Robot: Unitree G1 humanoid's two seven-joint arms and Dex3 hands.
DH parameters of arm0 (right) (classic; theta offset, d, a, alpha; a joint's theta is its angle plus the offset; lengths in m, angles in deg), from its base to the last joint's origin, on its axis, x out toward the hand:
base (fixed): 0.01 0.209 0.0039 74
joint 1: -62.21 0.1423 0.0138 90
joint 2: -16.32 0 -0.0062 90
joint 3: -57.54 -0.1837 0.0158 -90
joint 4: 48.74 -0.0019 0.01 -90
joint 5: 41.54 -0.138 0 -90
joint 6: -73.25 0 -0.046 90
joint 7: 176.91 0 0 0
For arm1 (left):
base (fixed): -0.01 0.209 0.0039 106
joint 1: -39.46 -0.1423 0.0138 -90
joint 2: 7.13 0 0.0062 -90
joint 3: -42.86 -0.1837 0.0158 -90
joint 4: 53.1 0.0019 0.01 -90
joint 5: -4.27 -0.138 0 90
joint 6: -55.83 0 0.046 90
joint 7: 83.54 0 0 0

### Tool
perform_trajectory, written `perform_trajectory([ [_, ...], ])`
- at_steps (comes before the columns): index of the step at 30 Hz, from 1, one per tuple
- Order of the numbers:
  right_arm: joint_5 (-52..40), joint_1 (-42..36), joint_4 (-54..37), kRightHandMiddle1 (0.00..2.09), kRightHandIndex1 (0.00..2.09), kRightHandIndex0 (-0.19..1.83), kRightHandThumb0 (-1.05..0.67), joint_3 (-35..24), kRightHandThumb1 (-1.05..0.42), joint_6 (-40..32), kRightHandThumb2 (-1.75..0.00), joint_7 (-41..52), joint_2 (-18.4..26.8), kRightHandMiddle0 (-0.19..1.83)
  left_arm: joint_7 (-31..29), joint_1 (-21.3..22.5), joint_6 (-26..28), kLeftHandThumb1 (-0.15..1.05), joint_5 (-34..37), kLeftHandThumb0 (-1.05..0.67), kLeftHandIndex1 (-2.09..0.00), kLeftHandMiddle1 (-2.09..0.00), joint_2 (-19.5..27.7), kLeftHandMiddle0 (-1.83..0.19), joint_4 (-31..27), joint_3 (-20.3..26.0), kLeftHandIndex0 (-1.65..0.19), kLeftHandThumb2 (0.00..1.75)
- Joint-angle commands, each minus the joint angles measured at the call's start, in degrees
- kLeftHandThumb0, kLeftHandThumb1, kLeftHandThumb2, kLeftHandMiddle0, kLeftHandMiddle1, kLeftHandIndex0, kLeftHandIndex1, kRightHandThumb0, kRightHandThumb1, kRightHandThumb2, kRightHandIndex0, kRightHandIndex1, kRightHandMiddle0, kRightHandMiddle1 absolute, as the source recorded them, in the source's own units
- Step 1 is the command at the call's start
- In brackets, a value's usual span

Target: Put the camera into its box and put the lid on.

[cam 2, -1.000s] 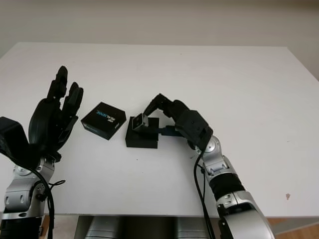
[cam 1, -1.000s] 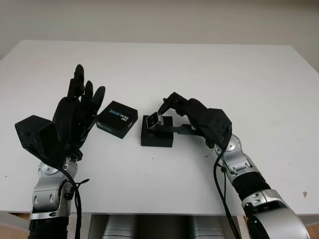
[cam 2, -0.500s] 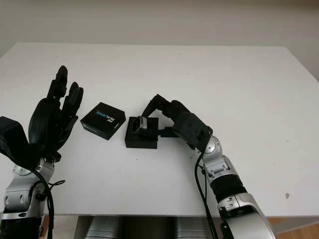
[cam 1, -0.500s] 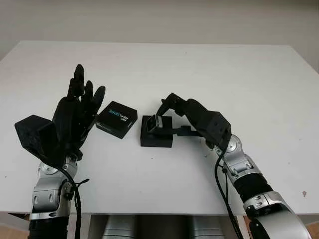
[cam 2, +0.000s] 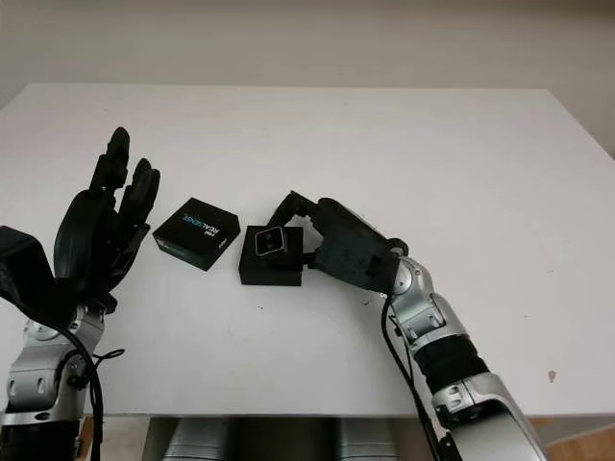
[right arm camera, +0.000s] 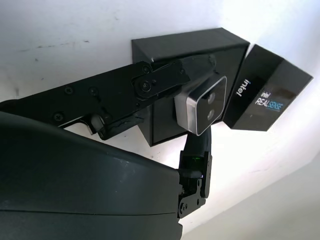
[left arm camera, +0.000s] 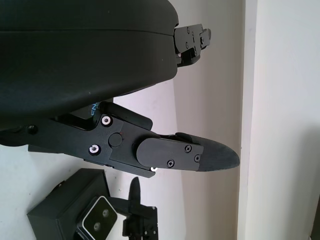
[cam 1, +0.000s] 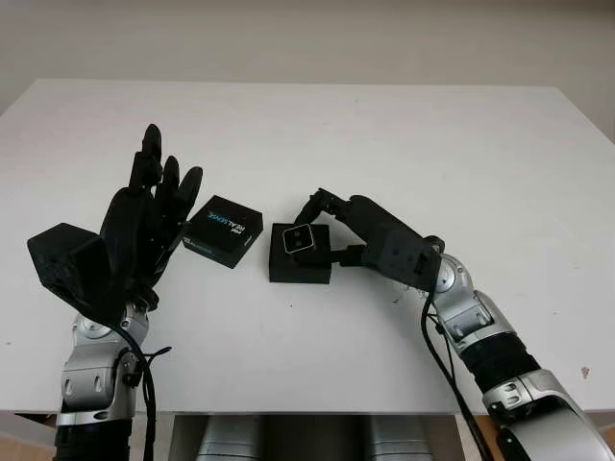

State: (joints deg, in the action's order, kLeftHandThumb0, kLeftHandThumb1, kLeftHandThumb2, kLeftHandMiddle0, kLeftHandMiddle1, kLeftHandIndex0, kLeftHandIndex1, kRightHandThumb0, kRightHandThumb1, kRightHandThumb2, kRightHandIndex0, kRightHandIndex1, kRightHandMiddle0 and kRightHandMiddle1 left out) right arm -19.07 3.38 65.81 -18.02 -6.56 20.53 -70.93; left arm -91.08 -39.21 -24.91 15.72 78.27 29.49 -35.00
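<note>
Camera [cam 1: 300, 239] pinched between fingers [right arm camera: 155, 82] of right hand [cam 1: 332, 229], lens side up, sitting at top of open black box [cam 1: 300, 267]; whether fully seated cannot be told. Box on white tabletop [cam 1: 384, 134], near middle. Lid [cam 1: 223, 230], black with blue-white lettering, lies just beside box on its left, corner close to box, not covering it. Left hand [cam 1: 144, 216] raised upright over tabletop's left part, near lid, open, holding nothing, not touching lid.
</note>
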Motion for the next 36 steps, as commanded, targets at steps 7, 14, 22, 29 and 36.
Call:
perform_trajectory([
  [7,1.38,-3.06,-8.87,0.26,0.03,-0.07,-0.65,0.83,-0.98,-2.32,-0.06,0.48,1.35,0.21,-0.04,-0.3,0.38,1.05,0.13,-0.68,-0.06,-0.06,0.34,0.09,-0.8,0.21,0.13,0.25],
  [14,2.16,-4.56,-13.56,0.22,0.04,-0.09,-0.63,0.18,-0.97,-3.12,-0.05,-0.46,2.25,0.2,-0.3,-0.26,0.59,1.05,0.35,-0.67,-0.06,-0.06,0.26,0.1,-1.03,0.27,0.12,0.24],
  [22,5.25,-5.53,-18.79,0.09,0.03,-0.12,-0.61,-0.82,-0.96,-2.74,-0.05,-6.03,2.72,0.04,-0.3,-0.21,0.91,1.05,0.44,-0.68,-0.06,-0.05,0.25,0.1,-1.15,0.38,0.13,0.23],
  [29,7.23,-6.39,-21.74,0.11,0.06,-0.07,-0.59,-1.79,-0.94,-3.27,-0.05,-7.75,3.7,0.11,-0.38,-0.07,0.78,1.05,0.32,-0.68,-0.05,-0.05,0.32,0.11,-0.96,0.32,0.13,0.23],
  [36,15.16,-6.84,-22.78,0.19,0.15,0.13,-0.68,-0.5,-0.9,-5.87,-0.04,-13.53,3.31,0.34,-0.16,-0.03,0.72,1.05,-0.11,-0.69,-0.06,-0.06,0.37,0.09,-0.9,0.09,0.12,0.23],
])
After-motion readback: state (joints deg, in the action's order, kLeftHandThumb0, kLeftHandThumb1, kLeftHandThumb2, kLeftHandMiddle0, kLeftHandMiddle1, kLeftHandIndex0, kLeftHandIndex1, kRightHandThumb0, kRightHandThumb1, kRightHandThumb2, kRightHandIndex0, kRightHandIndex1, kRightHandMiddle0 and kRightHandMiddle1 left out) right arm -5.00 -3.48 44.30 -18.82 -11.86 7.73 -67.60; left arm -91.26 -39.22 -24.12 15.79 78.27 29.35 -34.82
